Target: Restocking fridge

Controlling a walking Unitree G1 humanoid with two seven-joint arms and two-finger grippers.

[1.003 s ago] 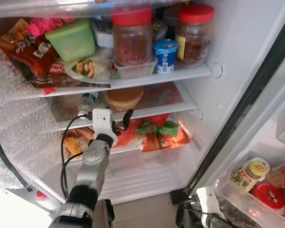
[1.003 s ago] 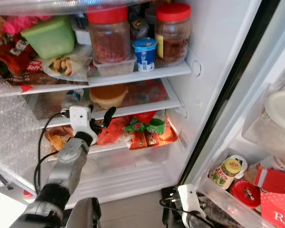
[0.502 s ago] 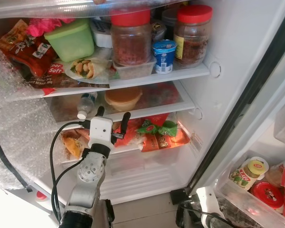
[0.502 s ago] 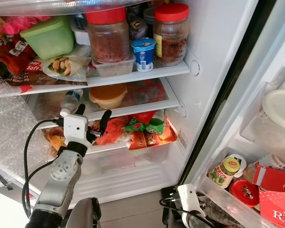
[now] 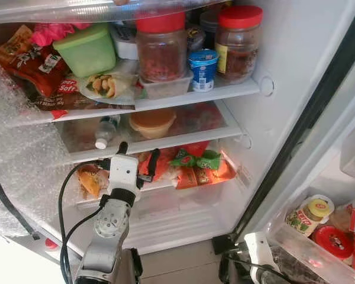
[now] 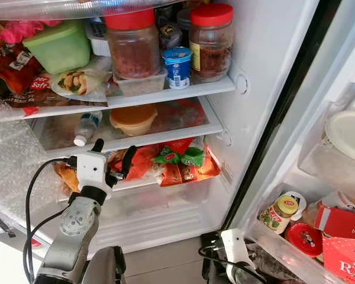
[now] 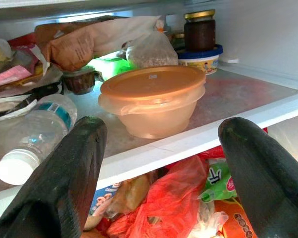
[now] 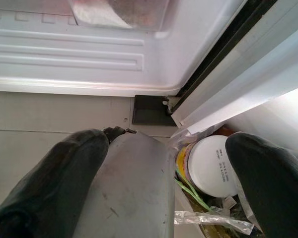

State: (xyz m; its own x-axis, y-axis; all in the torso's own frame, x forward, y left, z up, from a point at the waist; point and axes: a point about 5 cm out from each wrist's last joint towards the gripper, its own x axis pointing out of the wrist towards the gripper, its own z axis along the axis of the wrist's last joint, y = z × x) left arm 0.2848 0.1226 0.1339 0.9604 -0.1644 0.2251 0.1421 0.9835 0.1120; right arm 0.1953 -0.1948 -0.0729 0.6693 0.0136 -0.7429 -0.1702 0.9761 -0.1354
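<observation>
The fridge stands open before me. My left gripper (image 5: 138, 154) is open and holds nothing, just in front of the middle shelf's white front edge (image 7: 188, 141). Past its fingers (image 7: 64, 173), an orange lidded bowl (image 7: 153, 99) sits on that shelf, with a clear water bottle (image 5: 106, 130) lying on its side beside it. Red and green snack bags (image 5: 192, 165) lie on the shelf below. My right gripper (image 8: 159, 193) hangs open low by the fridge's bottom corner, over the floor.
The top shelf holds two red-lidded jars (image 5: 161, 47), a blue yoghurt cup (image 5: 203, 68), a green box (image 5: 87, 50) and a wrap (image 5: 106, 86). The door shelf (image 5: 296, 248) at right carries a yellow-lidded jar (image 5: 310, 214) and red packs. Bubble wrap (image 5: 18, 160) hangs at left.
My left gripper has drawn back from the middle shelf, shifting left. The water bottle stays lying on the shelf. The right arm has not moved.
</observation>
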